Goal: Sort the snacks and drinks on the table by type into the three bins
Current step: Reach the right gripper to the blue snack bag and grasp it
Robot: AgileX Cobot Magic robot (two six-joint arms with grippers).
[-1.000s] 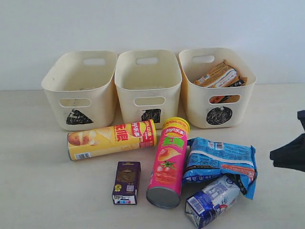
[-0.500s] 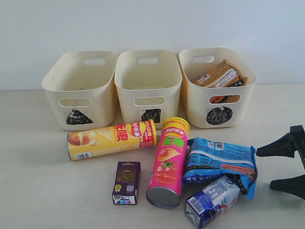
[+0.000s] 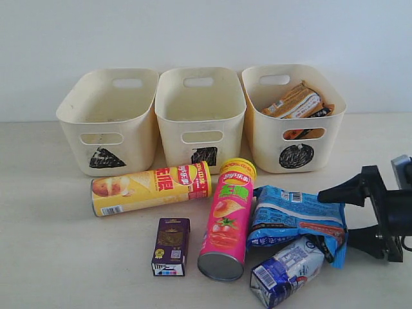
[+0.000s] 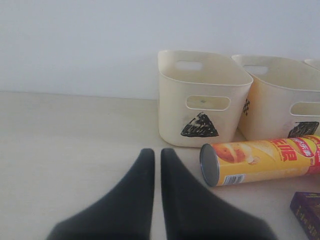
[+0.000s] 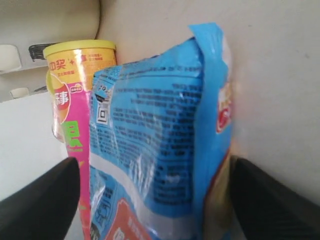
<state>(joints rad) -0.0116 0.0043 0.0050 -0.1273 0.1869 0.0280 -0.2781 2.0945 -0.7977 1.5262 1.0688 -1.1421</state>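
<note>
My right gripper stands open, its black fingers either side of the right end of the blue-white foil packet, not closed on it. Left of the packet lie the pink chip tube and the yellow chip tube. A dark purple carton lies in front, and a blue and white carton lies below the packet. My left gripper is shut and empty over bare table. It is out of the exterior view.
Three cream bins stand in a row at the back: triangle, square and circle. Orange-yellow packets lie in the circle bin. The triangle and square bins look empty.
My right gripper has opened and moved left from the right edge, so its fingers now flank the blue-white packet's end. The snacks, drinks and left gripper have not moved.
</note>
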